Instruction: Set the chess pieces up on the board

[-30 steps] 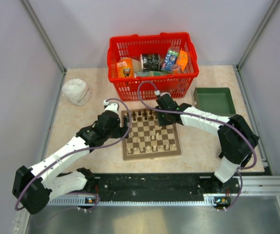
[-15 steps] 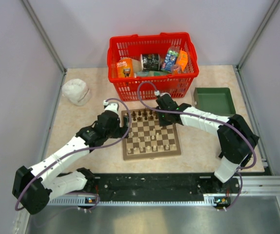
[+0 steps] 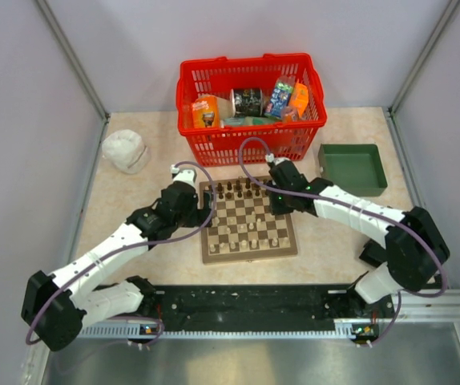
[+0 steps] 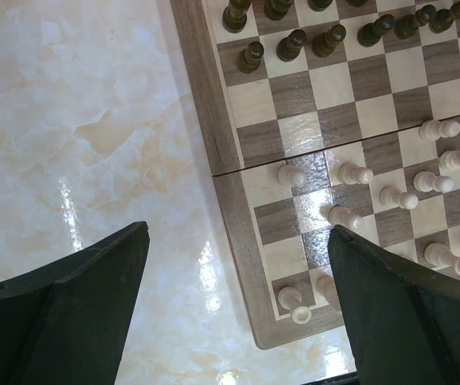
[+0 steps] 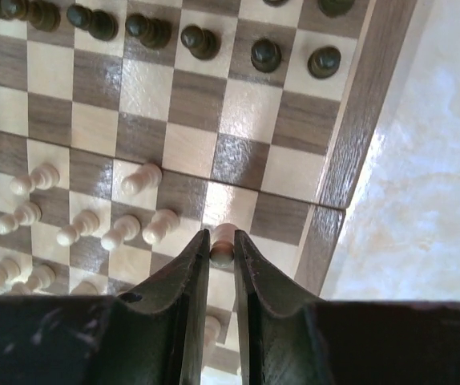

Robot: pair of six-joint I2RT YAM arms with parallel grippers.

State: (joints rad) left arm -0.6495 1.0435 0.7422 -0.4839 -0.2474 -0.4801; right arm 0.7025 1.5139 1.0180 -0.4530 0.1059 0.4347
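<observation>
Pale ranks (image 3: 250, 234) look nearly filled and dark pieces (image 3: 234, 191) line the far side of the board (image 3: 248, 255), mid-desk. My right gripper (image 5: 222, 249) pinches one pale pawn (image 5: 224, 233); my left gripper (image 4: 236, 233) gapes wide, empty.

I see grain under a smooth, glossy varnish on the small square wooden chessboard (image 4: 208, 96), and the beige marble-patterned desk (image 4: 86, 120) is polished enough to throw back glare. The pale tan wooden pawn (image 5: 223, 243) and the dark brown wooden pieces (image 5: 265, 55) look smooth with a soft sheen, while the black fingers (image 5: 183, 281) look like matt, faintly scuffed plastic. The red lattice basket (image 3: 214, 146) reads to me as shiny moulded plastic.
</observation>
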